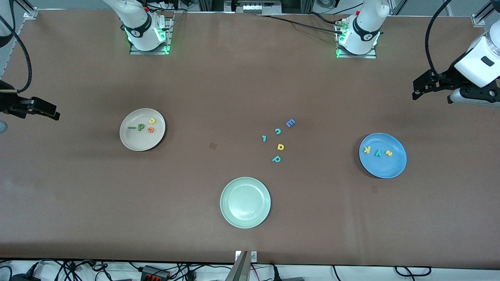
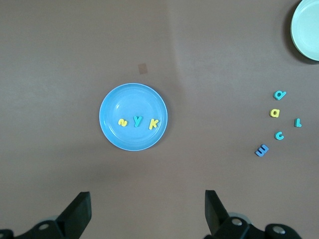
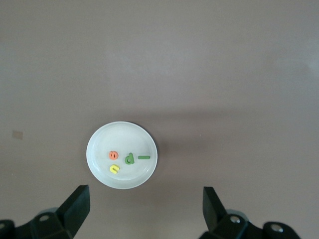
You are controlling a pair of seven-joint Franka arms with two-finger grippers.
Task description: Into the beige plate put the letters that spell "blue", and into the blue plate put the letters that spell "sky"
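Jaws wide and empty on both grippers; stray letters [image 1: 279, 140] lie on the table [image 1: 250, 78] above the pale green plate [image 1: 245, 202].

Plates: three. One beige plate [image 1: 134, 142], one blue plate [image 1: 386, 166], one pale green plate [image 1: 245, 203].

Foam letters: twelve in all.

In the beige plate, four: orange "e" [image 1: 150, 130], olive-green "p" [image 1: 141, 127], dark-green bar "l" [image 1: 131, 127], yellow "u" [image 1: 152, 121].

In the blue plate, three: yellow "k" [image 1: 366, 150], teal "y" [image 1: 377, 153], yellow "s" [image 1: 388, 153].

Loose on the table between the blue plate and the beige plate, five: blue capital "E" [image 1: 290, 123], teal "c" [image 1: 277, 131], teal "l" [image 1: 264, 138], yellow "a" [image 1: 280, 146], teal "p" [image 1: 276, 159].

By colour: four yellow, four teal, two green, one orange, one blue.

Grippers: two.
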